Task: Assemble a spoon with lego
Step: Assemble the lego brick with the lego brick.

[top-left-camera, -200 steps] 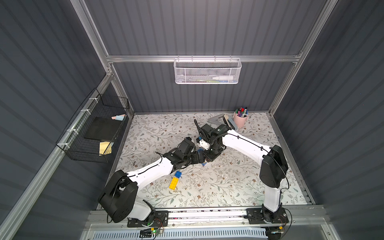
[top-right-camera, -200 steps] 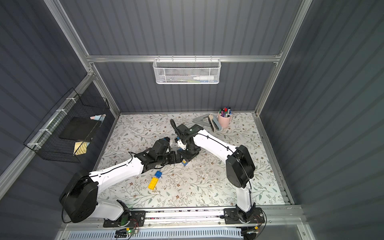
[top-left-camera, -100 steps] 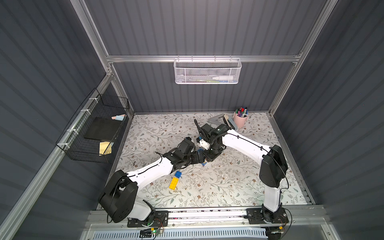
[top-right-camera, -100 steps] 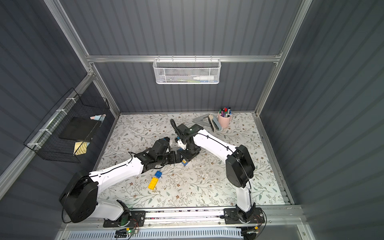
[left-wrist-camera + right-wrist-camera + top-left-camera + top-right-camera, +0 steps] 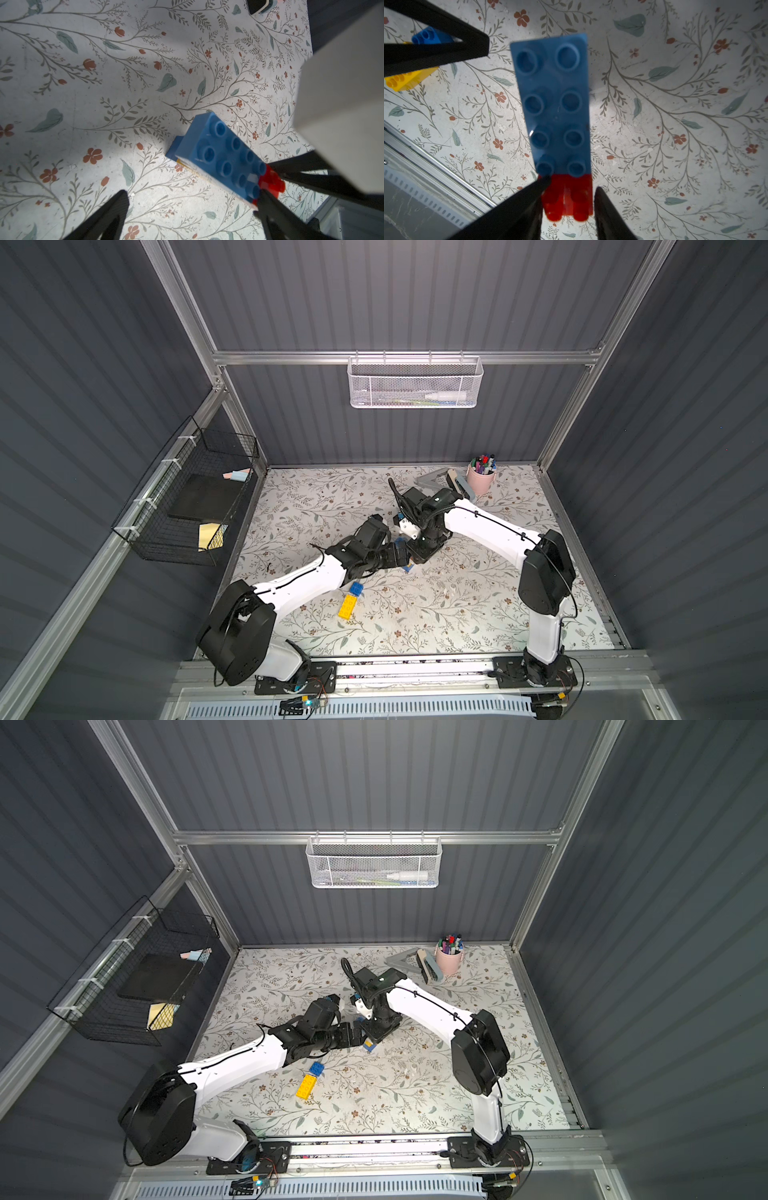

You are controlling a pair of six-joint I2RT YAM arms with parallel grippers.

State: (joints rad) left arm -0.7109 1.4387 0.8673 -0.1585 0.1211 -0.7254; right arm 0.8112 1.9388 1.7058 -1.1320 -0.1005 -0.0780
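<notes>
The spoon [image 5: 556, 116] runs lengthwise straight out from the right claw [image 5: 573, 184], which is narrow about its red end. Whether it grips, I cannot tell. Beside it the left claw [image 5: 192, 192] stands wide.

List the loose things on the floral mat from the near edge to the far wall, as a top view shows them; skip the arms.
yellow brick → small blue brick → joined brick piece → pink pen cup

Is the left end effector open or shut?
Open: the left end effector shows its fingers wide apart in the wrist view, clamping nothing.
</notes>
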